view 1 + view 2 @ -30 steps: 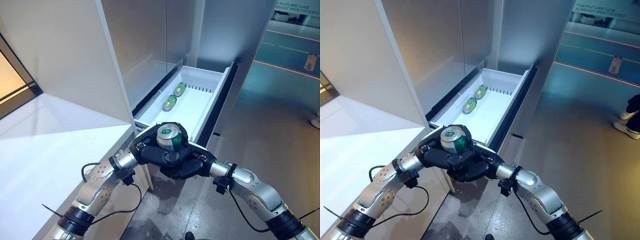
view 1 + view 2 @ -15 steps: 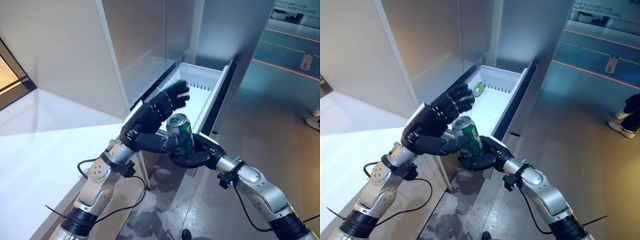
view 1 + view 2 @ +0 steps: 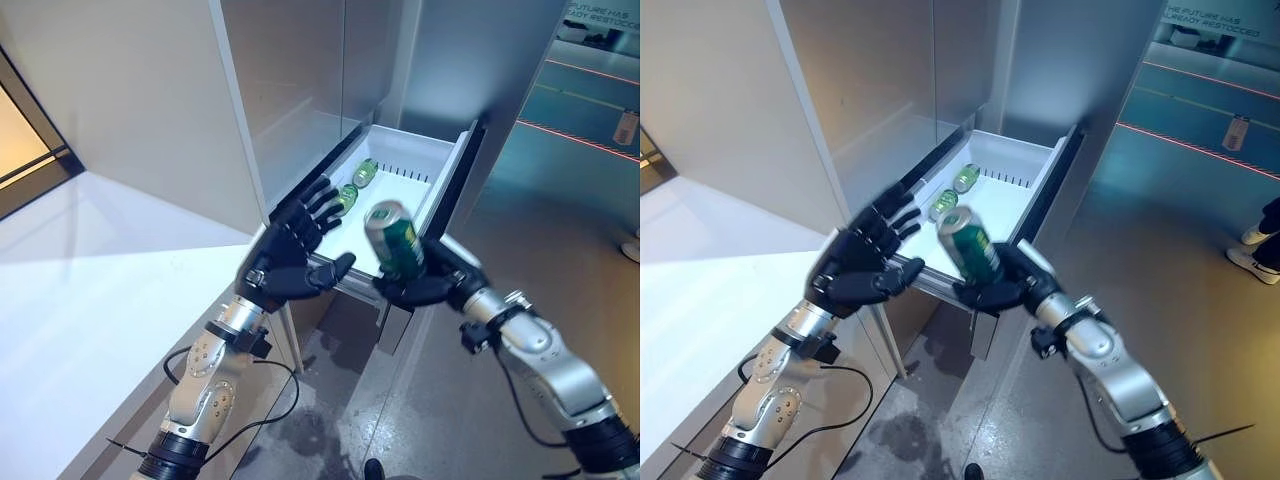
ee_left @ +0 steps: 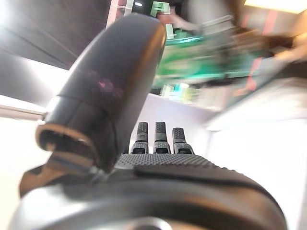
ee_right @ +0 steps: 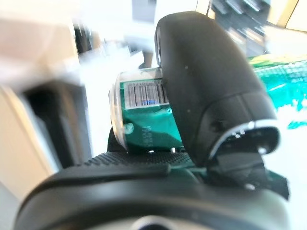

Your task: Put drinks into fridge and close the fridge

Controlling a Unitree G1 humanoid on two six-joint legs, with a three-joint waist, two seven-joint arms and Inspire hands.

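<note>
My right hand (image 3: 432, 288) is shut on a green can (image 3: 395, 240), held tilted just in front of the open white fridge drawer (image 3: 428, 160); its thumb presses the can (image 5: 144, 122) in the right wrist view. Two more green cans (image 3: 356, 184) lie on their sides in the drawer. My left hand (image 3: 288, 255) is open with fingers spread, left of the held can and apart from it, over the drawer's near left corner. Its straight fingers (image 4: 156, 136) show in the left wrist view.
The tall grey fridge body (image 3: 300, 90) rises behind the drawer. A white counter (image 3: 90, 290) lies to the left. The drawer's dark front panel (image 3: 462, 175) stands on the right side. A person's shoe (image 3: 1255, 262) shows on the grey floor far right.
My right hand has carried the can to the right, along the drawer's front. My left hand has let go and drawn back to the left, fingers spread.
</note>
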